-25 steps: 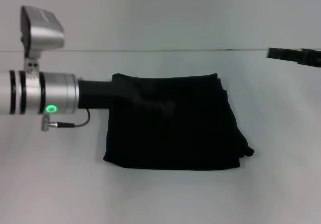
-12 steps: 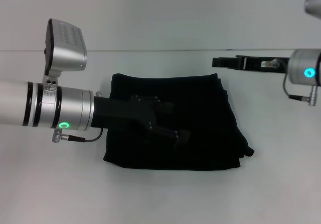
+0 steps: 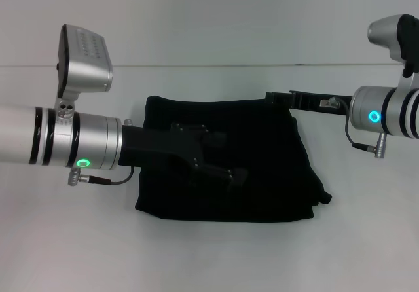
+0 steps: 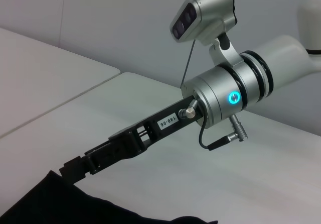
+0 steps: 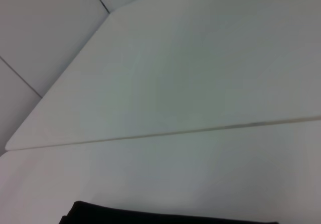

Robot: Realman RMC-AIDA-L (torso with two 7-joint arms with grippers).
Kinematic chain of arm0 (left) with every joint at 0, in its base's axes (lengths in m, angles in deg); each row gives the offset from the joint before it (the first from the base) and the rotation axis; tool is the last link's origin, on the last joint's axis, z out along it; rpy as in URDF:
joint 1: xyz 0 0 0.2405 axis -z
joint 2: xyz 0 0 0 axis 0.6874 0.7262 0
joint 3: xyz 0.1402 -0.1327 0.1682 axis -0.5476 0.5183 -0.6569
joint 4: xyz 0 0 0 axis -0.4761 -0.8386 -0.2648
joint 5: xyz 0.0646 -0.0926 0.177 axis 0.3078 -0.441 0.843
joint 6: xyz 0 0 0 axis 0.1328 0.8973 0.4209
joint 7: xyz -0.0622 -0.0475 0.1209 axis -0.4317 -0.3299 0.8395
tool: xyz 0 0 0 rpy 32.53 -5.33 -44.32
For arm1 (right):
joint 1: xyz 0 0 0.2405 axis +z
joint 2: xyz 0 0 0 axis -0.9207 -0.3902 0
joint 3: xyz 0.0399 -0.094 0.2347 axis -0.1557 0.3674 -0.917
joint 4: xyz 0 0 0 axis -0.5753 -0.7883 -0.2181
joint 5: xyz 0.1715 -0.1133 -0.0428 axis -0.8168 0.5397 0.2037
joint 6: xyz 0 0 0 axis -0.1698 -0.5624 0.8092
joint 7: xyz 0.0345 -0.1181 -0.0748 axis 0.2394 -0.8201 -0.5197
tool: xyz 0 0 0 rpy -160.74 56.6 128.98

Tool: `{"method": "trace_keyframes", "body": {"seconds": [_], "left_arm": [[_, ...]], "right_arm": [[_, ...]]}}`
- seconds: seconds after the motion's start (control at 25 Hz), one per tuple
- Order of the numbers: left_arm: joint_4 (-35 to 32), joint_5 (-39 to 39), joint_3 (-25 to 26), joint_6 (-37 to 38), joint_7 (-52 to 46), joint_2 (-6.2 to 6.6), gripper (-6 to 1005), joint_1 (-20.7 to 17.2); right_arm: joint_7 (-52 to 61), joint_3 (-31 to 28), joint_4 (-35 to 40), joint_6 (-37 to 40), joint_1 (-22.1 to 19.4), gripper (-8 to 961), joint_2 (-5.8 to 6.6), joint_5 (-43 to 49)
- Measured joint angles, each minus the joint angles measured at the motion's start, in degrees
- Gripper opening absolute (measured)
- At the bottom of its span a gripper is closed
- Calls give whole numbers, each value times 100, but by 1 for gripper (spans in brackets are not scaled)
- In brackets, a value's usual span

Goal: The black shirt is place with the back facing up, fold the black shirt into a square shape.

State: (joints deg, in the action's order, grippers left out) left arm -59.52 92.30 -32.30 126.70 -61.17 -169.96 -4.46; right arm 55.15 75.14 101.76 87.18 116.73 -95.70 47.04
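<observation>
You see the right gripper (image 3: 275, 97) now reaching the black shirt (image 3: 262, 174) corner; jaw state cannot be told, likely pre-grasp.

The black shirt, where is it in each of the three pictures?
Head view: the shirt lies folded mid-table, the left tool over it.
Left wrist view: only a shirt corner shows at the bottom edge, beside the right tool.
Right wrist view: a thin strip along the bottom edge.
Shared landmark: the white table.

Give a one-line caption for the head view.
Left gripper over folded black fabric shirt; right gripper at its far right corner.
</observation>
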Motion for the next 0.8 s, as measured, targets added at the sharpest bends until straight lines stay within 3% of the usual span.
{"method": "trace_keyframes", "body": {"seconds": [0.8], "left_arm": [[31,-3,-40,-66,2,-44,947,-4]], "right_arm": [[-1,1,-282,-537,115,530,-78,-9]]}}
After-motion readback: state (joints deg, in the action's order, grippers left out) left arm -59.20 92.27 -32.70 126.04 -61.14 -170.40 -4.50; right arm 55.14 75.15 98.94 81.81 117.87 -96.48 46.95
